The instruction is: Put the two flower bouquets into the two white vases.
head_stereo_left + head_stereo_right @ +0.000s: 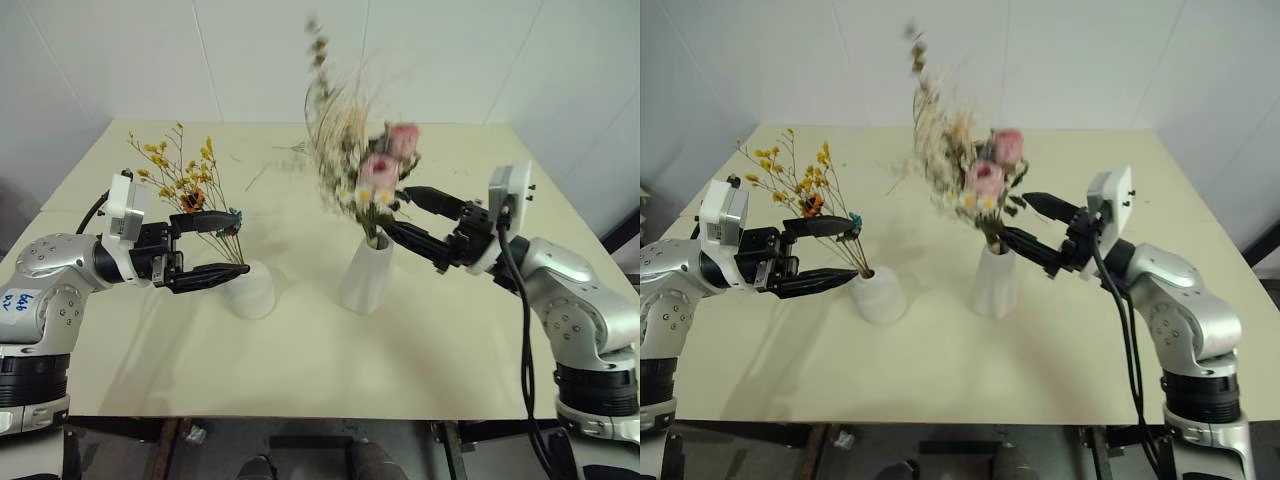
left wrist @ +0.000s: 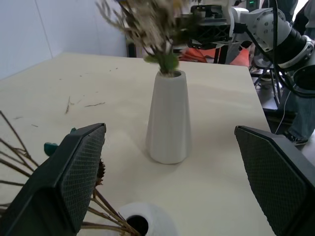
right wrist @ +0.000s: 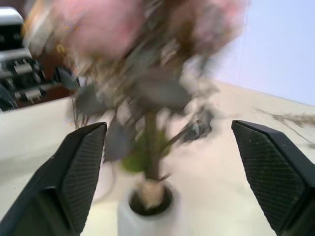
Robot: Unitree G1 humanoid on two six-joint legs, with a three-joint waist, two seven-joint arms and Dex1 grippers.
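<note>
1. Showed the left gripper [image 2: 170, 189] with its two black fingers [image 2: 74, 172] spread wide apart.
2. Framed a tall white cone vase [image 2: 169, 120] upright on the pale table [image 2: 98, 78], between those fingers and apart from both.
3. Held beige grasses and green leaves [image 2: 152, 29] in that vase's mouth.
4. Caught the round vase's hole [image 2: 137, 223] with thin dark stems [image 2: 106, 214] entering it.
5. Included the right gripper [image 2: 209, 32] beyond the grasses.

Both arms reach inward over the table from its left and right edges, wrists held roughly level. The left gripper [image 1: 205, 252] points toward the right, its two black fingers spread wide. The right gripper [image 1: 403, 211] points toward the left, fingers likewise parted.
</note>
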